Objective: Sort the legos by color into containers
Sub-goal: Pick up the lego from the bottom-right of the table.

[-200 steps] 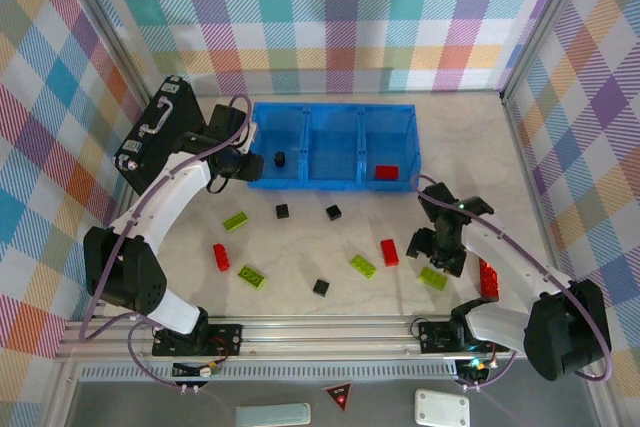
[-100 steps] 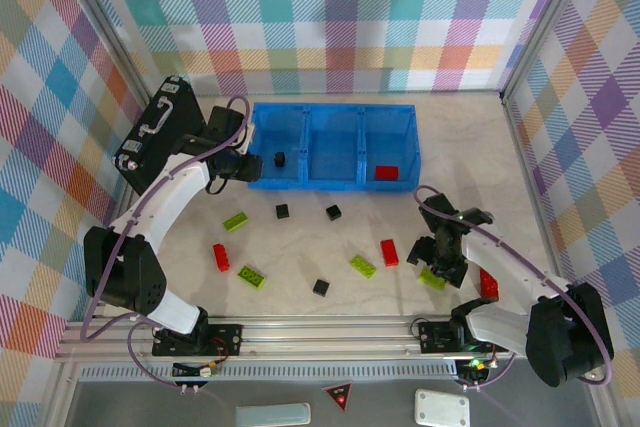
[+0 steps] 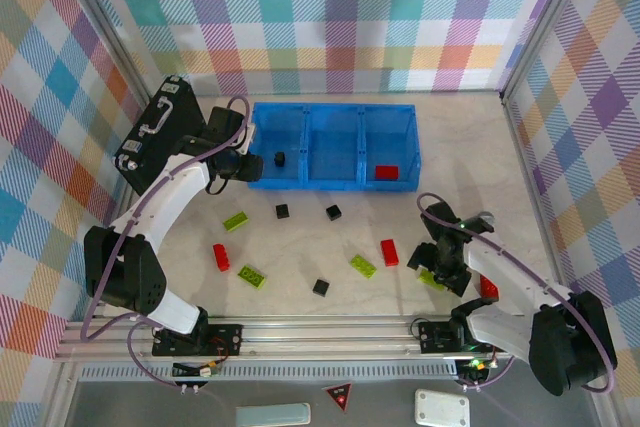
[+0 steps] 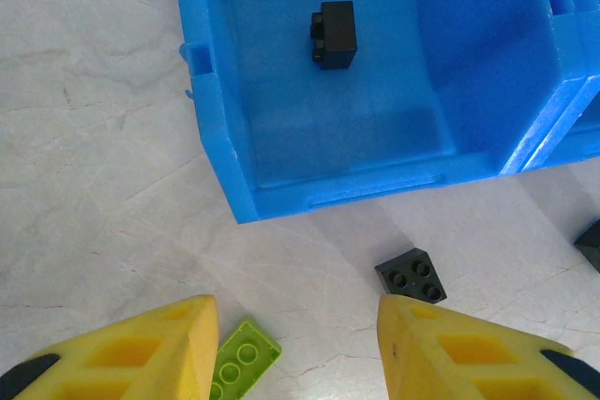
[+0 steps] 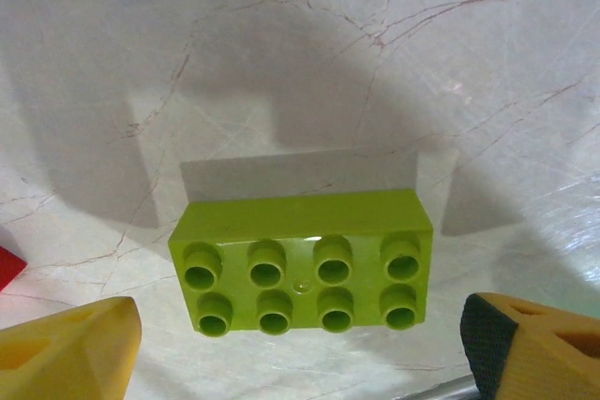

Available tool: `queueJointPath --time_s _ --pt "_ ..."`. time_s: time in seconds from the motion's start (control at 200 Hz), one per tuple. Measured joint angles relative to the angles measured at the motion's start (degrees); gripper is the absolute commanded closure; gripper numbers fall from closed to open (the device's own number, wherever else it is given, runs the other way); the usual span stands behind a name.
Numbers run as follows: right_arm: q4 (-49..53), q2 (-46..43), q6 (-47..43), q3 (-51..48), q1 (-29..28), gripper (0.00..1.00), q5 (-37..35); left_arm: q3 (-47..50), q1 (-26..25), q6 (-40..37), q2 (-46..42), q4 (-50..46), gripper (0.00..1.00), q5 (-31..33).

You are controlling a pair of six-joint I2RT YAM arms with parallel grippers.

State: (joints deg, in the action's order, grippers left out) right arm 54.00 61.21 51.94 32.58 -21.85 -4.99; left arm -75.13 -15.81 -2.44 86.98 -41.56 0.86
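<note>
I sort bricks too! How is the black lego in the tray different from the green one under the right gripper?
The black lego is a small cube; the green lego is a longer eight-stud rectangle. The black lego lies sideways in the tray; the green lego sits studs-up on the table. Both have studs.

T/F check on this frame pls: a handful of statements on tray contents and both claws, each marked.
1. The left compartment of the tray holds one black lego. True.
2. The middle compartment holds a lime lego. False: nothing lies in it.
3. The right claw is shut on a lime lego. False: it is open, with the lime lego lying studs up on the table between its fingers, untouched.
4. A red lego lies in the right compartment. True.
5. The left claw grips a black lego. False: it is open and empty, beside the tray's left compartment.
</note>
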Motion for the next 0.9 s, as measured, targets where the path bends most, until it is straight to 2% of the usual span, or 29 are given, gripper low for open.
queueJointPath --time_s 0.33,0.61,0.9 --pt "-2.7 2.1 0.1 -0.3 0.0 0.16 0.0 0.0 0.0 0.0 0.0 0.0 0.52 0.0" --pt "-5.7 6.1 -0.4 -0.3 0.0 0.26 -0.2 0.0 0.0 0.0 0.0 0.0 0.52 0.0" --pt "-6.5 6.6 -1.0 -0.3 0.0 0.33 -0.2 0.0 0.0 0.0 0.0 0.0 0.52 0.0"
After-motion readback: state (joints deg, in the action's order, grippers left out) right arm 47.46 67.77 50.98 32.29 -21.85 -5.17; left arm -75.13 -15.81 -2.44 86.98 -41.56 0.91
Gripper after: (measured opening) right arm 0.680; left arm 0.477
